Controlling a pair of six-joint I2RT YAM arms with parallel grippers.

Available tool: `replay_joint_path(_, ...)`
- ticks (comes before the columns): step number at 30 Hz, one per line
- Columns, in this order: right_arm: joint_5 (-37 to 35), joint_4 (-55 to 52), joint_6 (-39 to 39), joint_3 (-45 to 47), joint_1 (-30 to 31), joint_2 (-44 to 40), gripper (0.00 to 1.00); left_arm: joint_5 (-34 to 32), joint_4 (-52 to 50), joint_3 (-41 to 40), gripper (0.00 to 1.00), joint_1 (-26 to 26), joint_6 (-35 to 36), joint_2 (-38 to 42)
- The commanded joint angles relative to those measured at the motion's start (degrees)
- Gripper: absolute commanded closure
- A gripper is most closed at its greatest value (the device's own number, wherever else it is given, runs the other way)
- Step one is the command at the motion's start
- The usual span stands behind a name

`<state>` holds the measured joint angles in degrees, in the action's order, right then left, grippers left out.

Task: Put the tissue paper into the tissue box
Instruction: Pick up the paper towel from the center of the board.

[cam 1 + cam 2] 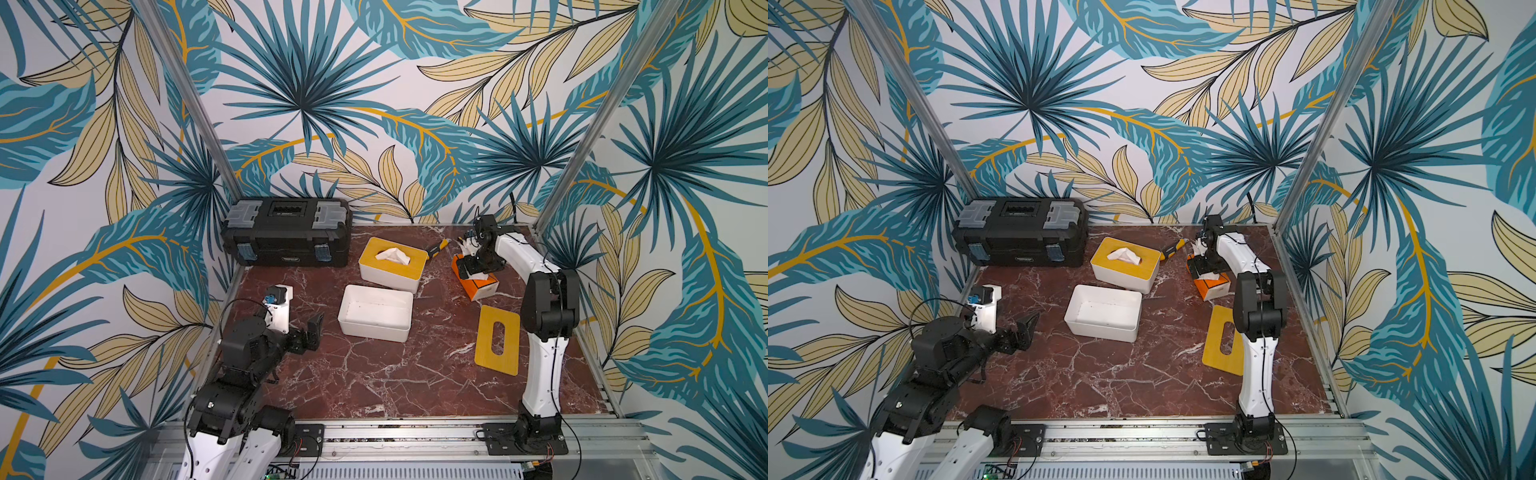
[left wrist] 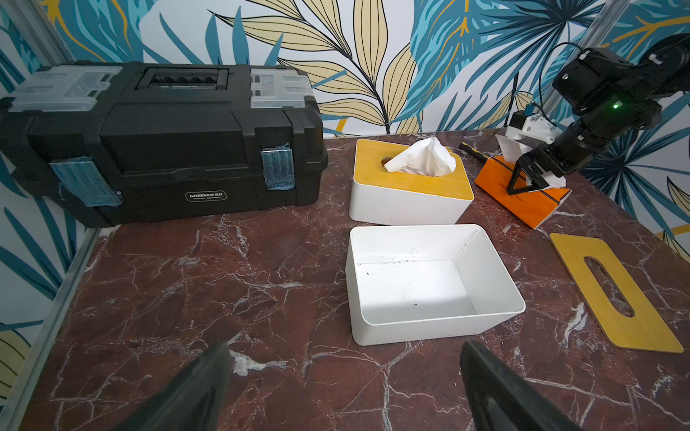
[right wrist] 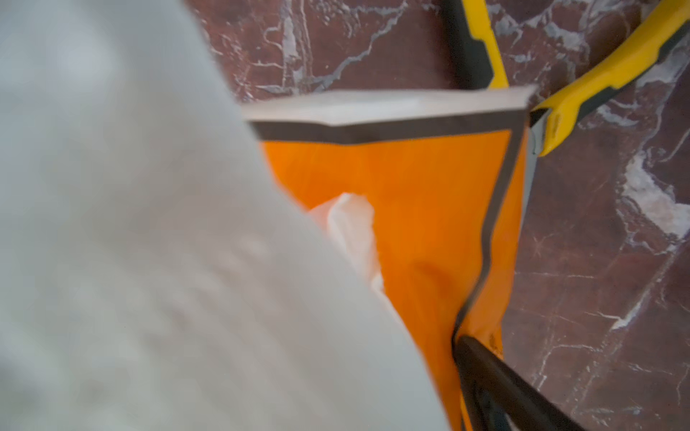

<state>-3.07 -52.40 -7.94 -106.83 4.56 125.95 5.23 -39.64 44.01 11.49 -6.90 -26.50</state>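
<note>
Left wrist shows two tissue boxes (image 2: 403, 205) (image 2: 422, 328), one lid (image 2: 649, 328).

Lid (image 1: 497, 334) right of open box (image 1: 376, 312), pack (image 1: 482, 289) seemingly behind.

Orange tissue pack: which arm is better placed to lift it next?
Right. The right gripper sits open on the orange tissue pack; the left gripper hangs open left of the empty white box.

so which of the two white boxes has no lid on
The white plastic box in front: open-topped and empty. The white box behind it wears a yellow wooden lid with tissue poking out.
</note>
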Motion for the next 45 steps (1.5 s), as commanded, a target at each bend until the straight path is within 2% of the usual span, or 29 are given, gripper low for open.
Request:
replay_joint_path(1, -1.90, -0.64, -0.54, -0.14, 0.23, 2.57, 0.00, 0.56, 1.43, -0.94, 0.00, -0.58, -0.14, -0.39)
replay_joint_path(8, -3.42, -1.05, -0.79, -0.83, 0.66, 2.43, 0.00, 0.57, 1.42, -0.94, 0.00, -0.59, -0.14, -0.57)
replay_joint_path(21, -6.77, -2.53, -1.15, -3.03, 1.24, -5.18, 0.00, 0.67, 1.43, -0.93, 0.00, -0.65, -0.18, -0.74)
replay_joint_path(28, -10.02, -2.66, -2.49, -2.91, 1.24, -2.53, 0.00, 0.85, 1.41, -0.94, 0.00, -0.65, -0.15, -0.74)
replay_joint_path(36, -5.33, -3.21, -1.83, -2.95, 1.22, 1.31, 0.00, 1.01, 1.41, -0.94, 0.00, -0.66, -0.14, -0.87)
replay_joint_path(45, 4.01, -3.50, -1.55, -1.84, 1.16, -2.03, 0.00, 1.09, 1.41, -0.85, 0.00, -0.68, -0.06, -0.83)
